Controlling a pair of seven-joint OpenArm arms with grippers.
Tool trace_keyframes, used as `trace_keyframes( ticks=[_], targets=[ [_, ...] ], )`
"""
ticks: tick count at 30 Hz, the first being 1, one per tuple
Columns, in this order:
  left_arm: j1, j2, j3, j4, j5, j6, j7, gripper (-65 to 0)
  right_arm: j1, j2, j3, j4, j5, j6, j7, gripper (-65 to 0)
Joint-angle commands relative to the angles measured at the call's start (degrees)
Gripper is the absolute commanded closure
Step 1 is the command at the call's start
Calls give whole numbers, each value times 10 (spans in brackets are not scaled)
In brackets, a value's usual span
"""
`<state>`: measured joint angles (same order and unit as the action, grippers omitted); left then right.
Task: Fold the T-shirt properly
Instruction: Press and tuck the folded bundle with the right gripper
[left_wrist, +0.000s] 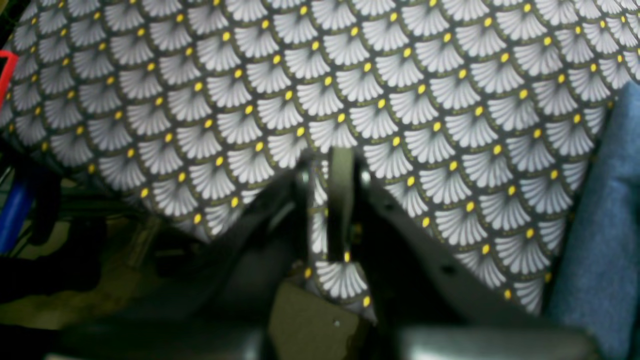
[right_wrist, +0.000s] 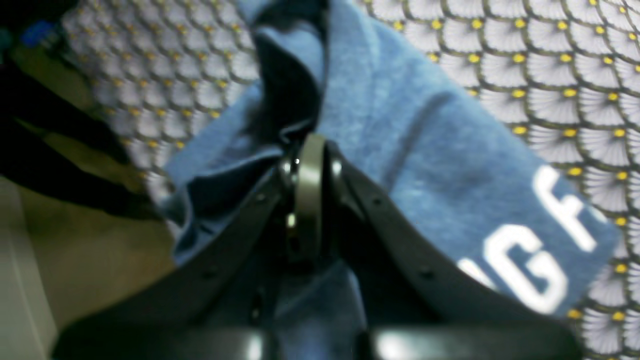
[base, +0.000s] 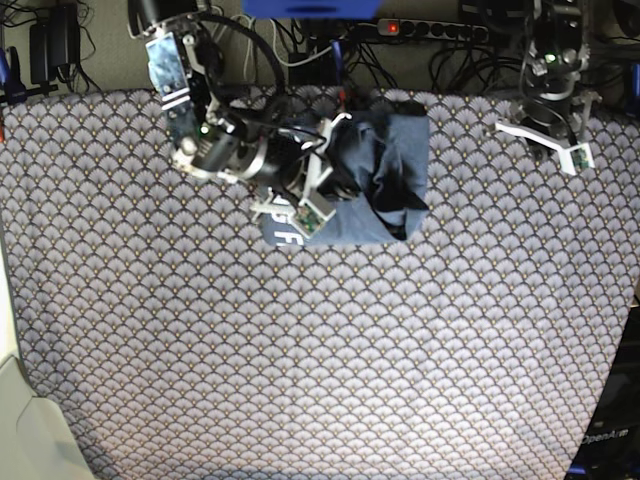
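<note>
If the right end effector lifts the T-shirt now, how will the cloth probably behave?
The T-shirt lies bunched in soft creases, so it will probably hang limp and sag. If the right end effector pinches only one fold, other layers may fall open. The cloth looks thin, so it is likely light and may drag over the patterned tablecloth.

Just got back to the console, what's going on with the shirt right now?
The right gripper is shut and empty above the T-shirt, which lies partly folded near the far edge of the patterned tablecloth, white letters showing at one end. The left gripper is shut and empty, off to the side over bare cloth, apart from the shirt.
</note>
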<state>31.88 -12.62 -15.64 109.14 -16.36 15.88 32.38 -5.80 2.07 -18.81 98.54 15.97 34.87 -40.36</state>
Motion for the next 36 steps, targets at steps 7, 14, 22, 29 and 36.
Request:
trace_keyframes(
  ticks=[7,14,22,29,36],
  targets=[
    [3,-4,-3,12,4,1,-14,-52,-4,-6,-19,-46,10,3,35,0],
    [4,-5,-3,14,4,1,-14,-52,21,-25,-90,-51,10,3,34,0],
    [20,-6,-7,14,5,1,-14,-52,66,-34,-115,-102,10,3,34,0],
    [15,-6,-7,14,5,1,-14,-52,51,-7,-116,26,10,3,29,0],
    [15,-6,-7,13,5,1,-14,-52,80,10,-112,-31,10,3,35,0]
  ],
)
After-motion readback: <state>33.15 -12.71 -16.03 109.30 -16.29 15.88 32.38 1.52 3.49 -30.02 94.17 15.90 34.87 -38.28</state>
